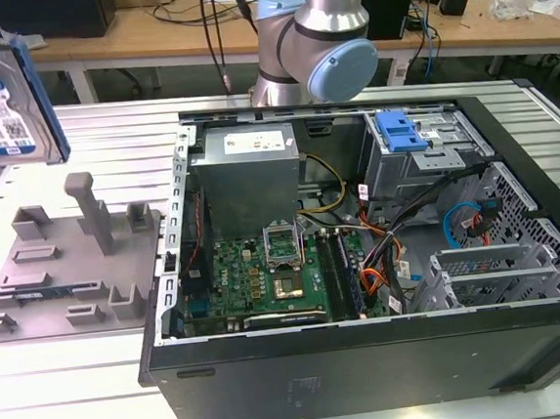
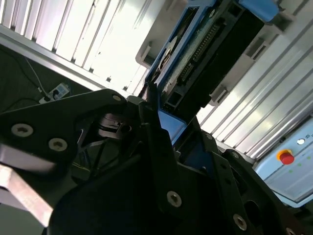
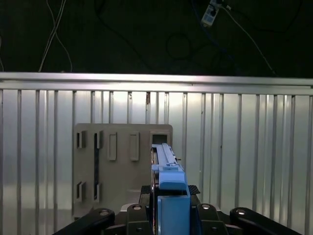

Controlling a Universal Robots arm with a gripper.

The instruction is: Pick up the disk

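Disk, a flat rectangular silver metal hard drive with white-and-blue barcode label and blue plastic side rails (image 1: 4, 101), hangs in the air at the exterior view's left edge, label facing us, well above the grey plastic holder with upright posts (image 1: 69, 262). In both wrist views we see the black pincer (image 3: 168, 208) pressed together on the drive's blue rail end, the drive standing edge-on between the fingers (image 2: 161, 127).

Risk, as we judge it: the hold sits on one end of the drive only, on smooth plastic. A jolt or fast swing could let it pivot or slip and drop onto the holder's posts or the ribbed desk.

Surface: ribbed silver aluminium desk (image 1: 71, 404), slats running lengthwise. An open black computer case (image 1: 372, 358) lies on it, green board and cabling exposed, a blue plastic bracket on a silver cage (image 1: 399, 132) inside.

Room: wooden workbenches behind with cables and boxes; dark floor with a power strip (image 3: 209, 13) beyond the desk edge.
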